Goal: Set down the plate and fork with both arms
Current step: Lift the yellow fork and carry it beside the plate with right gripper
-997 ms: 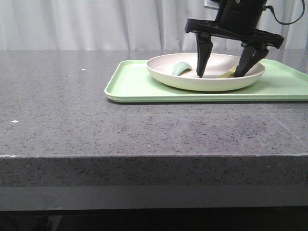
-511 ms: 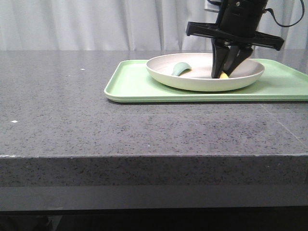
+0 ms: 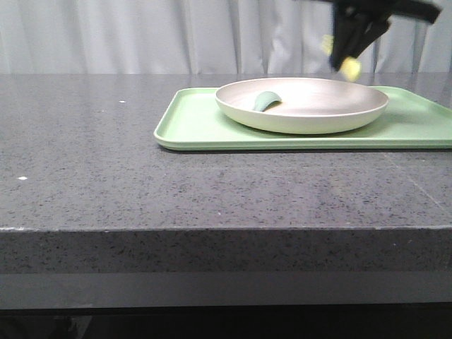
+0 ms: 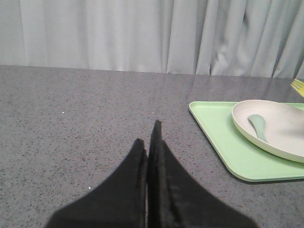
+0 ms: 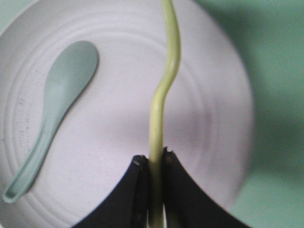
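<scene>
The cream-white plate (image 3: 304, 106) sits on the light green tray (image 3: 191, 123) at the back right of the table. My right gripper (image 3: 349, 60) is shut on the pale yellow fork (image 3: 351, 68) and holds it in the air above the plate's right part. In the right wrist view the fork (image 5: 164, 90) runs out from between the closed fingers (image 5: 178, 190) over the plate (image 5: 118, 118). My left gripper (image 4: 148, 137) is shut and empty, well above the bare table left of the tray (image 4: 223, 142). The plate (image 4: 280, 128) and the fork's tines (image 4: 298, 85) show at that view's right edge.
A dull grey-green spoon (image 3: 266, 101) lies in the plate's left part, also seen in the right wrist view (image 5: 52, 109) and the left wrist view (image 4: 259, 126). A white curtain (image 3: 141, 35) hangs behind the dark speckled table (image 3: 141, 183).
My right gripper closed on the fork inside the plate, then rose with it, lifting the fork clear above the plate.
</scene>
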You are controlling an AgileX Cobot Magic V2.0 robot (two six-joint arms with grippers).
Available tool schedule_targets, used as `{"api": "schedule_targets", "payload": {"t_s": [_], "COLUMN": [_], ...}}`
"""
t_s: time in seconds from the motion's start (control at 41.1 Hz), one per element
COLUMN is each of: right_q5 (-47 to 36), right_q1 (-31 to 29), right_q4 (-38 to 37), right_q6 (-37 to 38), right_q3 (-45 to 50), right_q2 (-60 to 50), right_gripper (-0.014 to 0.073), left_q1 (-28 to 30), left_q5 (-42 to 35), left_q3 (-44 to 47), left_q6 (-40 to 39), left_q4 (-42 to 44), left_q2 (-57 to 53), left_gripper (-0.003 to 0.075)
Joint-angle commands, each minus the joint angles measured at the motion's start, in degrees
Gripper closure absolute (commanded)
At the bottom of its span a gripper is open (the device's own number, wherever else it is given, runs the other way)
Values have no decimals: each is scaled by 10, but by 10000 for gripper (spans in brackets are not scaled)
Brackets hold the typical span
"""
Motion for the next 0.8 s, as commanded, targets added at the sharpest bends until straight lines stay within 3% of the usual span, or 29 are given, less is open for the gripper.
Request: {"api": "schedule_targets", "payload": {"t_s": [0.0, 0.195, 0.608, 0.681, 0.778], "right_q5": [9, 11, -29, -27, -27], "right_q1": [-41, -88, -90, -90, -90], "right_q4": [-12, -12, -12, -12, -12], "right_q6": [-30, -67, -90, -93, -93], "right_q3": [-18, 5, 72, 72, 72], "right_q2": [-43, -42, -3, 0, 1], "right_gripper": [659, 659, 657, 627, 509], "left_q1": [0, 0, 0, 0, 0], "left_q5": [-48, -48, -48, -48, -48], "left_q3": [-10, -6, -6, -6, -6], "left_q6": [-1, -1, -1, -1, -1], "left_q4": [-6, -6, -6, -6, -6], "left_q2": [5, 5, 5, 5, 5], "left_gripper": [738, 738, 738, 738, 738]}}
